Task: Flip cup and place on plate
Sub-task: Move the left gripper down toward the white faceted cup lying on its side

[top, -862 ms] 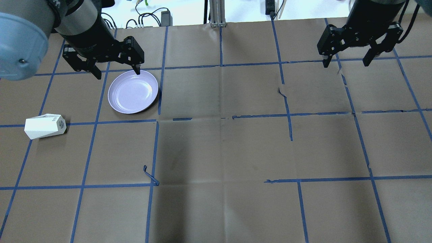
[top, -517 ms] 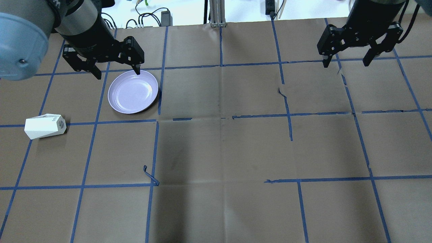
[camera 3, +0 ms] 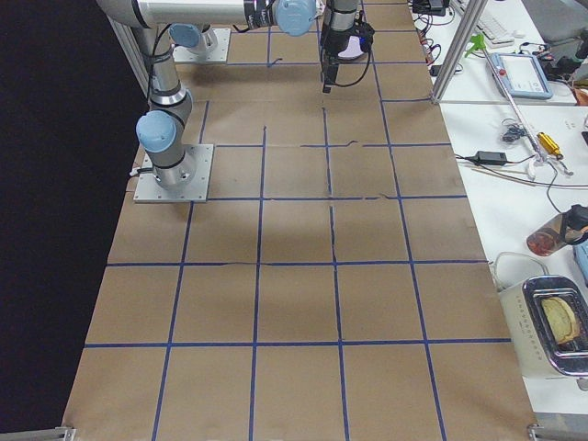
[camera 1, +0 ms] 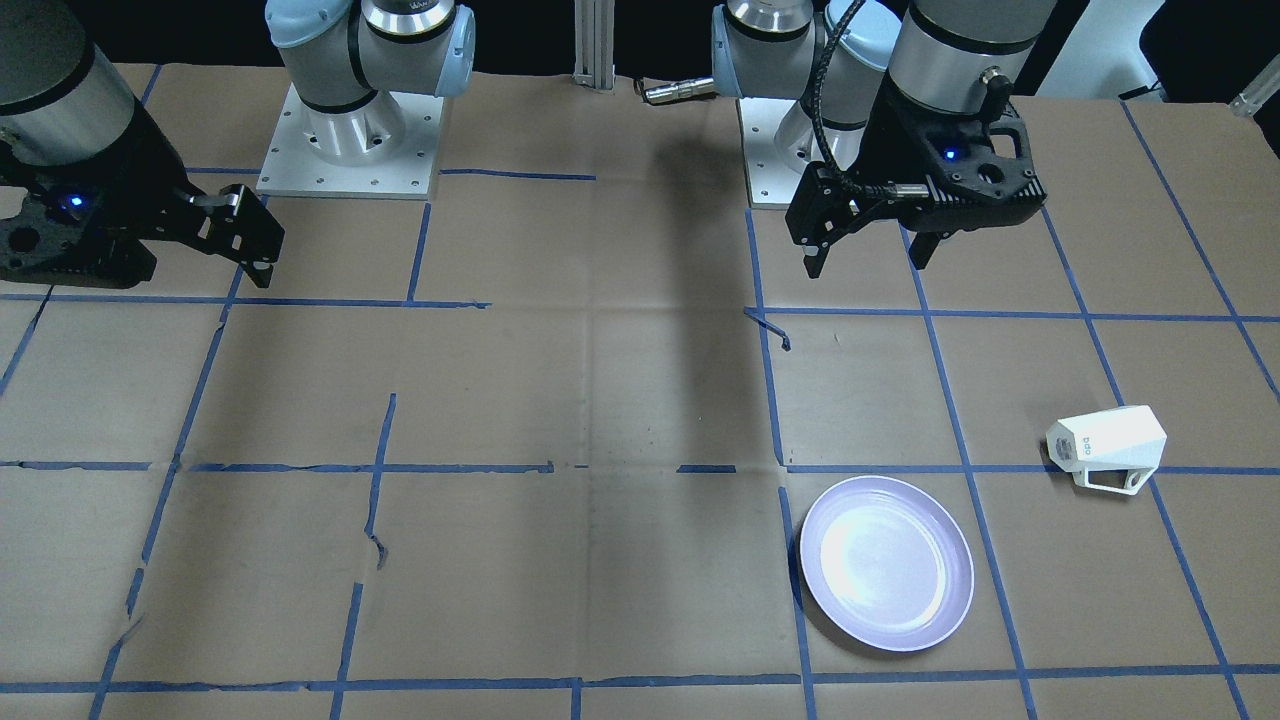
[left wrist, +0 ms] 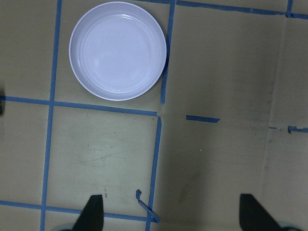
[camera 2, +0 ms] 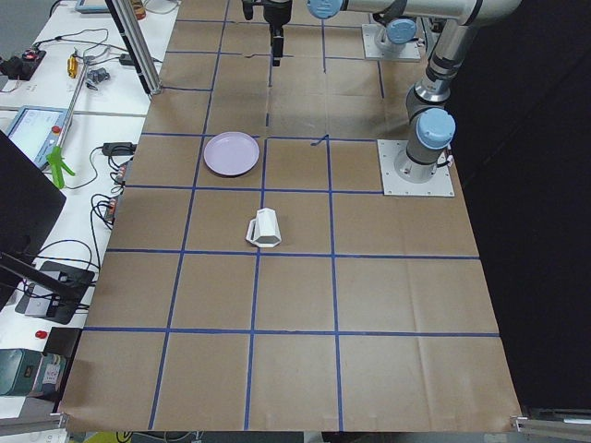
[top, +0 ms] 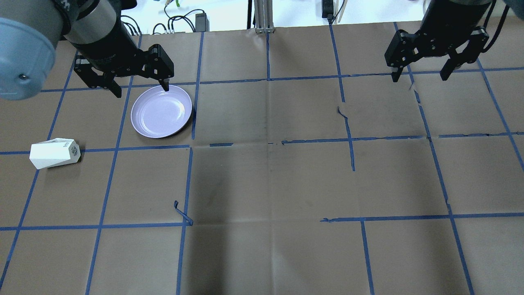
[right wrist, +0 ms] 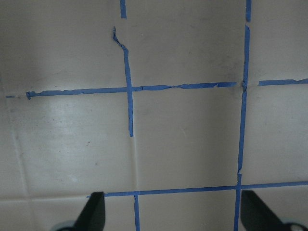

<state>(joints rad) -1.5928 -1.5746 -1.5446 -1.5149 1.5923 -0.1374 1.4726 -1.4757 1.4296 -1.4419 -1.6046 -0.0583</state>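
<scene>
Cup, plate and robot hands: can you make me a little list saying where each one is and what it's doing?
cup: lying on its side on the table, away from the plate
plate: flat on the table, nothing on it
left hand: open, holding nothing, up in the air on the cup and plate's side
right hand: open, holding nothing, up in the air far from both
job: not done yet, cup untouched

Silver arm tubes (camera 1: 960, 40), pale blue joint caps (camera 1: 300, 20), black left gripper (top: 142, 91) and right gripper (top: 418, 78), blue lights (camera 1: 947, 155), bolted, seemingly steel bases (camera 1: 300, 175)
</scene>
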